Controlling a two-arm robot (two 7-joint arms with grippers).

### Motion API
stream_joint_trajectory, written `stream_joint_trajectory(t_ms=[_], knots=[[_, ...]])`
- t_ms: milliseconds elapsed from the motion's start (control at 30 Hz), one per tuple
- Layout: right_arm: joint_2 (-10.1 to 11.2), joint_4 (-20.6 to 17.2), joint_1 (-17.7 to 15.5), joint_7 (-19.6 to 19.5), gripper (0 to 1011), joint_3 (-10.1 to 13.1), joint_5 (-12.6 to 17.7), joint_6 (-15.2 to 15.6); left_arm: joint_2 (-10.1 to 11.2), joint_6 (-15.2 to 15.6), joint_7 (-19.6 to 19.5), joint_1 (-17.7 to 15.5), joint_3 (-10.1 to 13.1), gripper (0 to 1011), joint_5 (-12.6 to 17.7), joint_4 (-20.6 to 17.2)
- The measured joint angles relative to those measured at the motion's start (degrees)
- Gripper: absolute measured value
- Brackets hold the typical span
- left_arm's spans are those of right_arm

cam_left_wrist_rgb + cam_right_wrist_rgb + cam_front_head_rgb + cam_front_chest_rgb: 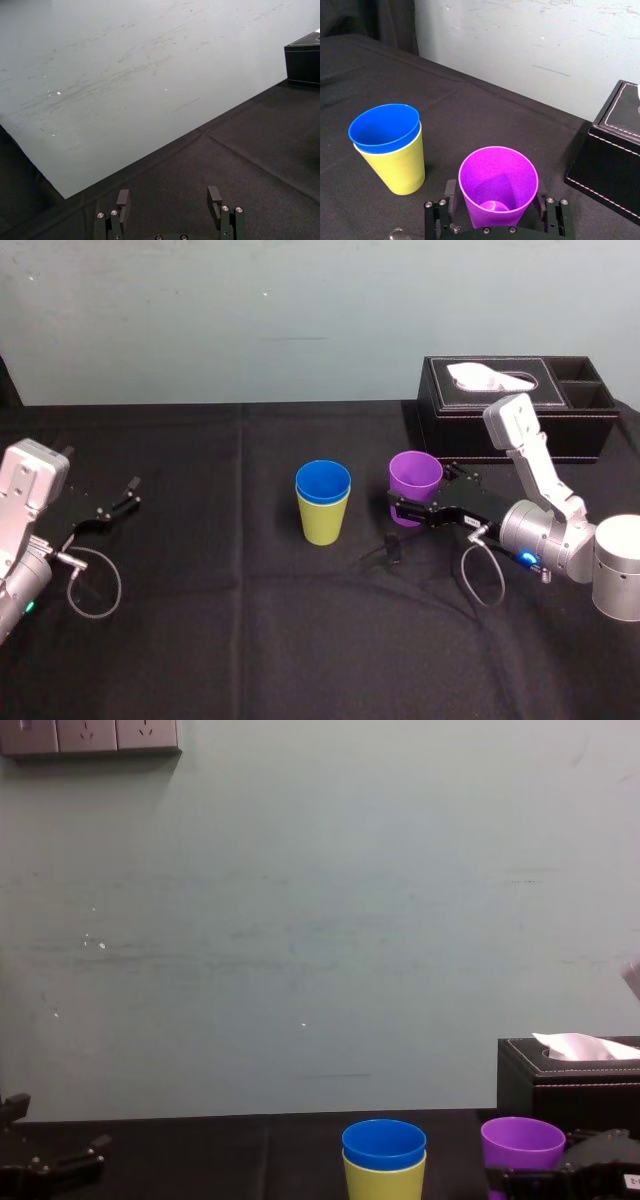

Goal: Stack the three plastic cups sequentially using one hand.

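Purple cup sitting low between my right jaws, just right of blue cup nested in yellow-green cup. Left jaws parted, empty, parked far left.

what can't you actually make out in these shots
- Purple cup base: head view, covered by the right end effector; chest view, cut by the bottom edge. Whether it rests on the cloth is unclear.
- Blue cup below its rim: sunk inside the yellow-green cup, every view.
- Tissue box: right wrist view, cropped at the right edge.
- Left end effector, parked at left, open: chest view, dark against black cloth.
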Motion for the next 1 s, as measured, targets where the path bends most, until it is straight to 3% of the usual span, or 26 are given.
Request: stream_joint_trajectory(t_ms=[133,333,1000], knots=[[0.0,0.0,-0.1,0.0,847,0.0,0.0,0.0,0.0,0.0,0.0,0.0,0.0,1010,0.0,0.0],[0.0,-0.1,-0.1,0.0,758,0.1,0.1,0.0,0.0,0.0,0.0,0.0,0.0,1010,0.0,0.0],[0.1,-0.1,-0.2,0.0,726,0.1,0.2,0.0,0.0,0.0,0.0,0.0,0.0,1010,0.0,0.0]])
